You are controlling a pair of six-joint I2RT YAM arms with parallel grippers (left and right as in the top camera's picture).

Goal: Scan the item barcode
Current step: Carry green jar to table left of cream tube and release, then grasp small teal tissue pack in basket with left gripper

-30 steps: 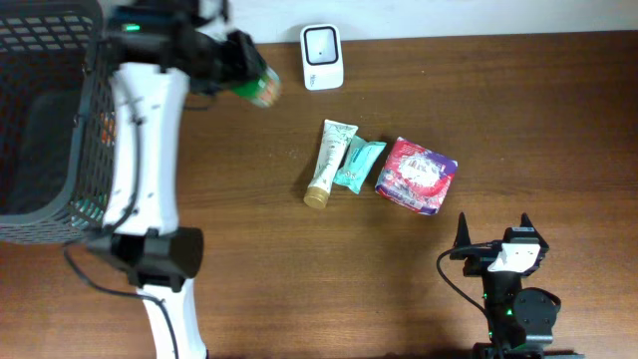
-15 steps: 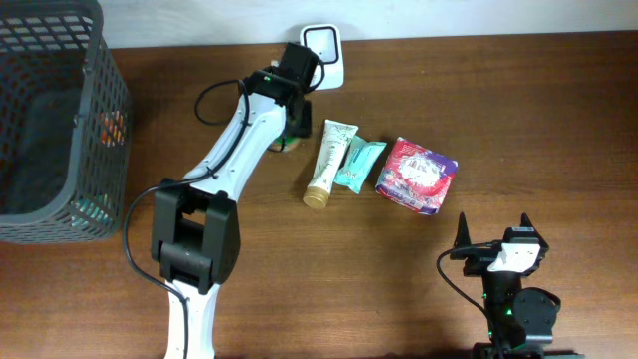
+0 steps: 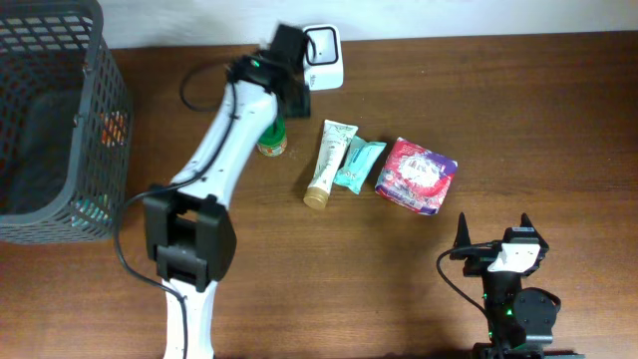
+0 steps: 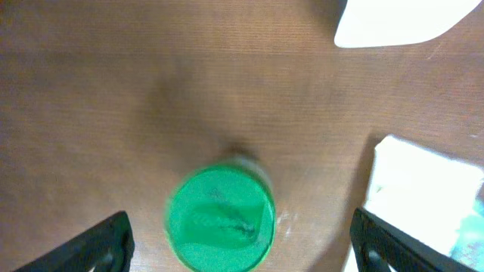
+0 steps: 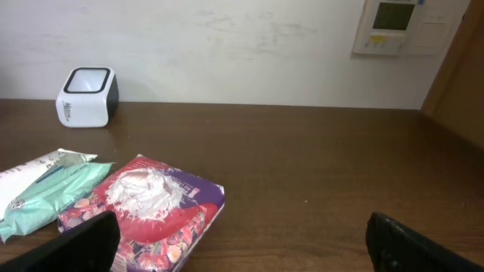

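"When you looked across the tabletop (image 3: 558, 110), what lay farthest to the left of the scanner (image 3: 323, 45)?"

"A dark mesh basket (image 3: 50, 120), well to the scanner's left, at the tabletop's edge."

"And the item?"

"The green-capped bottle (image 3: 271, 142) stood upright on the wood. It was near the scanner, a little to its left and toward the robot's side, and did not touch it."

"Was the left tool (image 4: 240, 245) gripping it?"

"No. The left tool hung right above the cap with its jaws spread wide. In the wrist view, each fingertip stood clear of the bottle, one on either side."

"What was to the right of the scanner?"

"A pale tube (image 3: 331, 162), then a teal packet (image 3: 357, 165) against it, then a red and purple pack (image 3: 417, 176) just beside that. All three lay flat, nearer the robot than the scanner was."

"And the right tool (image 5: 242, 249)?"

"It was far to the scanner's right and well toward the robot, its jaws wide apart with nothing between them."
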